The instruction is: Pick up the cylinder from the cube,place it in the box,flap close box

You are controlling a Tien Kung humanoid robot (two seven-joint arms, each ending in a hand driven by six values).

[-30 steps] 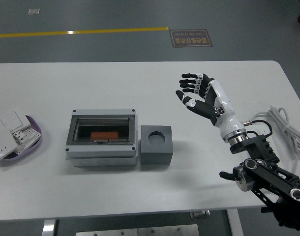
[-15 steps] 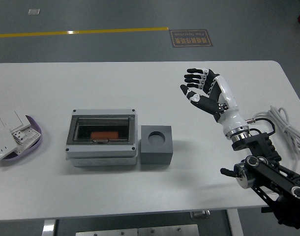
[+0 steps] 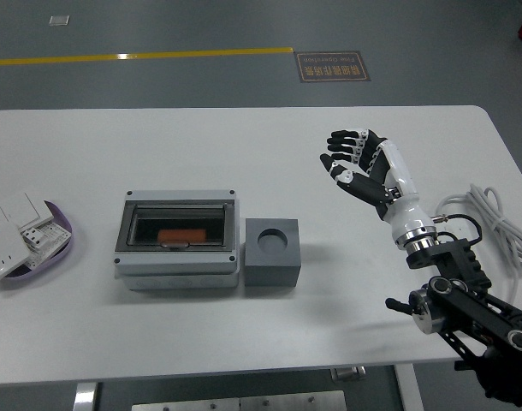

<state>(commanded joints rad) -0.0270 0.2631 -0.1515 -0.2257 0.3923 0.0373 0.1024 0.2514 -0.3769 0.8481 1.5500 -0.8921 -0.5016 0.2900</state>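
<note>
A grey box (image 3: pixel 179 239) with a clear lid lying shut stands left of the table's middle. An orange cylinder (image 3: pixel 181 235) lies inside it under the lid. A dark grey cube (image 3: pixel 273 252) with an empty round hole in its top stands against the box's right side. My right hand (image 3: pixel 353 160) hovers over the table to the right of the cube, well apart from it. Its fingers (image 3: pixel 340 154) are spread and hold nothing. My left arm is out of view.
A purple tray (image 3: pixel 57 233) with white switch plates sits at the table's left edge. A white cable (image 3: pixel 492 216) lies coiled at the right edge beside my right arm.
My right hand has drawn back to the right, away from the cube, staying open. The box, cylinder and cube have not moved.
</note>
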